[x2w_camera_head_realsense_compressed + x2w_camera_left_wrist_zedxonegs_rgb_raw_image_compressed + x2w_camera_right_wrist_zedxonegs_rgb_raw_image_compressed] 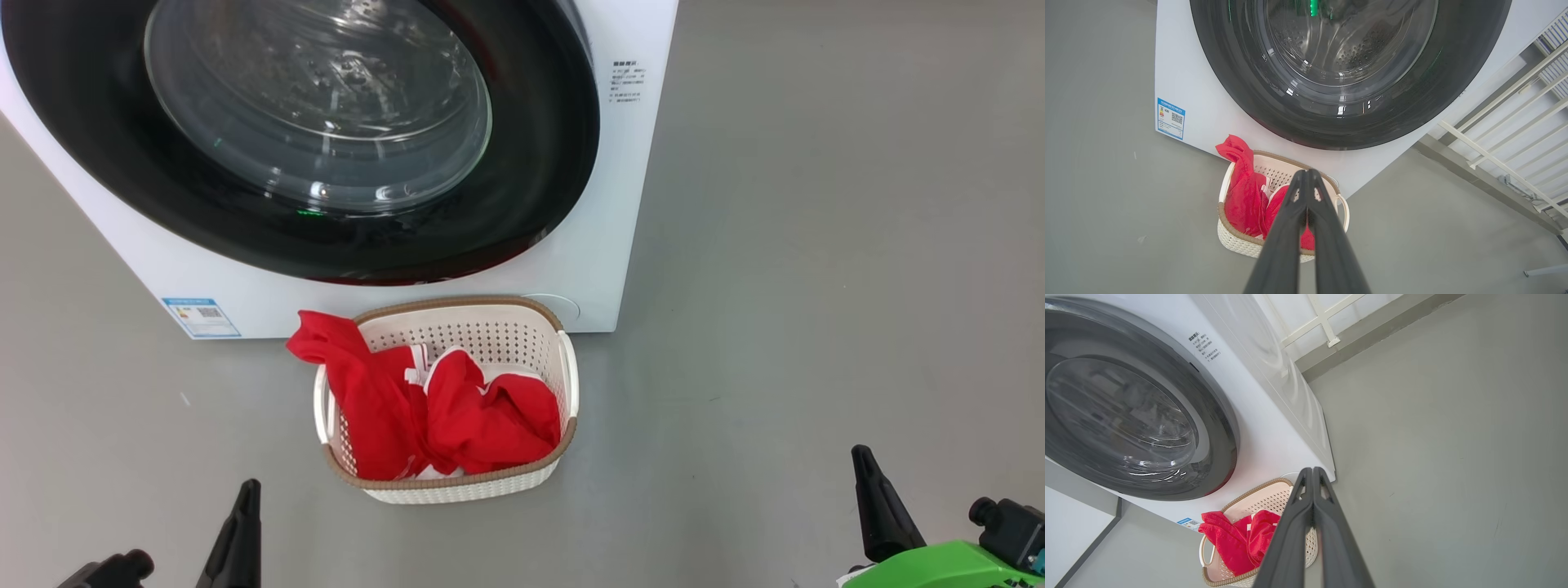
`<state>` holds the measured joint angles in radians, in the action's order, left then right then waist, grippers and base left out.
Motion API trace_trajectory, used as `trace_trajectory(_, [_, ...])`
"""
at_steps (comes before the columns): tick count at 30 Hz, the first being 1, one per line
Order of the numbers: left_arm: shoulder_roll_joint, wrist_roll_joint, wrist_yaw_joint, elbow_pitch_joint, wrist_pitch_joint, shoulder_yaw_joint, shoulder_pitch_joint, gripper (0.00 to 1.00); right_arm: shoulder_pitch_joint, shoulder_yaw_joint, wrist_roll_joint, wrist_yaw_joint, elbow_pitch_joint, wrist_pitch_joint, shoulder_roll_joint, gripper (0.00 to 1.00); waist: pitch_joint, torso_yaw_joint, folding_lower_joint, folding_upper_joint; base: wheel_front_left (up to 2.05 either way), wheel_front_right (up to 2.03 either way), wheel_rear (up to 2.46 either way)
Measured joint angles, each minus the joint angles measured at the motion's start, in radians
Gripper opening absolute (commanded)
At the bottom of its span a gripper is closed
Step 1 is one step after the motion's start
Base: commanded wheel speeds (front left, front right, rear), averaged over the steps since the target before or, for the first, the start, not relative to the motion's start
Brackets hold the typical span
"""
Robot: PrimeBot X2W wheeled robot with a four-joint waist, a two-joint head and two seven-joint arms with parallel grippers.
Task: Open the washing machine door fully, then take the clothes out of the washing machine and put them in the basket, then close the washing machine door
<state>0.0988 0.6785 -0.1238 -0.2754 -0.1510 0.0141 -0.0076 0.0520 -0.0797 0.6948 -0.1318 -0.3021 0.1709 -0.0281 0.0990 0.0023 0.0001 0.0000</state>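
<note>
Closure of the door, judged as the step in hand, and seemingly all but done. Farthest left, left gripper (pixel 1305 174): two long dark fingers pressed together, holding nothing, hanging low over the grey floor (pixel 98 408) and well apart from the machine.

Next, small blue label (pixel 201 317) low on the big white boxy front-loading washing machine (pixel 629 204). Above it, large round washing machine door with wide glossy black rim and bulging clear glass window (pixel 318 106), apparently lying flush against the white front. Bare steel drum behind the glass, no red fabric visible inside. Latch state not tellable from here, so treat the door as unconfirmed.

Check for an even seam all round the black rim. If in doubt, press with closed fingertips on the rim, never on the glass bulge, squarely toward the front and slowly. Then ease off and look for spring-back.

Below the door, just beside the machine's front, small cream-white perforated plastic basket with brown woven-look rim (pixel 457 483), holding the bright red soft clothes with white trim (pixel 482 416). One red fold draped out over the far left corner. Keep any reach above that fold and clear of the basket, to avoid dragging or tipping.

Farthest right, right gripper (pixel 1311 470): fingers likewise pressed together and empty, low and well clear.
</note>
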Motion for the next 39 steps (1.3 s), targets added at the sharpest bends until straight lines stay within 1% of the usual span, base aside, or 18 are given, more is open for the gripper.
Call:
trace_trajectory(9, [-0.004,0.085,0.000,0.000,0.021,0.004,-0.002,0.00,-0.005,0.000,0.074,0.000,0.002,-0.022,-0.005,0.00,-0.008,0.000,0.0000,0.0000,0.00,0.00,0.00])
trace_trajectory(24, [-0.013,0.237,0.000,0.001,0.063,0.012,-0.018,0.00,-0.022,0.000,0.243,0.000,0.007,-0.061,-0.010,0.00,-0.024,-0.001,0.0000,0.0000,0.00,0.00,0.00])
trace_trajectory(39, [-0.020,0.390,0.000,0.001,0.105,0.021,-0.022,0.00,-0.038,-0.002,0.386,0.000,0.012,-0.102,-0.015,0.00,-0.040,-0.001,0.0000,0.0000,0.00,0.00,0.00])
